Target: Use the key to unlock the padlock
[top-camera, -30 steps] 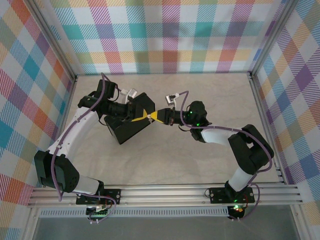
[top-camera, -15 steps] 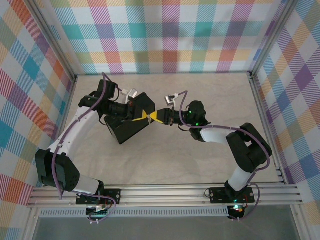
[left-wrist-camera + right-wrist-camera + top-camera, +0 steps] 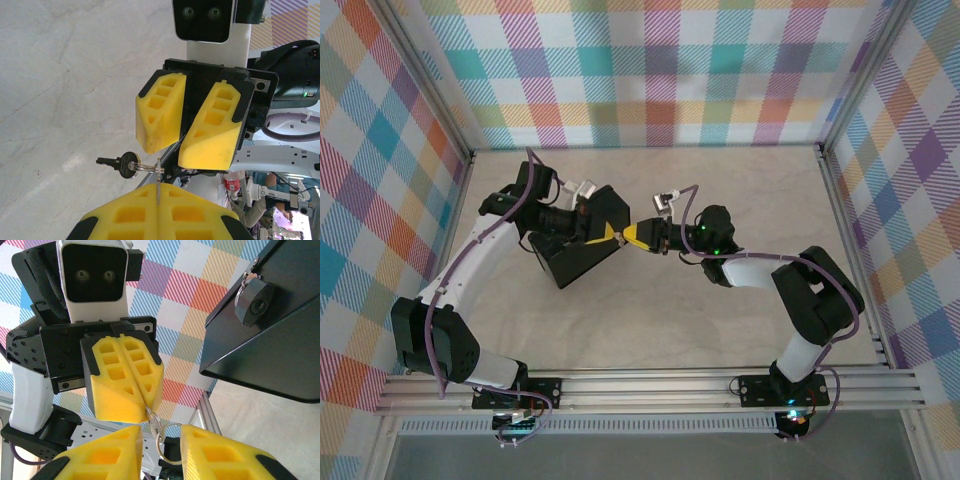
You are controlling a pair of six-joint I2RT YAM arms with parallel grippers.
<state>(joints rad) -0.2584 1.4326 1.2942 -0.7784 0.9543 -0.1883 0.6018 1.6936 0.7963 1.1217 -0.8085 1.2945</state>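
The silvery key (image 3: 154,423) is pinched in my left gripper (image 3: 158,194), which is shut on its thin blade (image 3: 158,181). A ring (image 3: 172,450) with a second, black-headed key (image 3: 122,164) hangs from it. My right gripper (image 3: 160,447) faces the left one tip to tip. Its jaws stand open on either side of the ring and touch nothing. In the top view both grippers meet at the box's right corner, left gripper (image 3: 607,235) and right gripper (image 3: 632,236). The padlock (image 3: 254,301), dark-bodied, hangs on the front of the dark box (image 3: 280,350).
The dark box (image 3: 570,258) sits left of centre on the pale table, under the left arm's wrist. Plaid walls and an aluminium frame (image 3: 847,230) close in the table. Open floor lies in front of and right of the box.
My right gripper's jaws have parted and released the key. The left gripper has closed on the key, and both arms have hardly moved.
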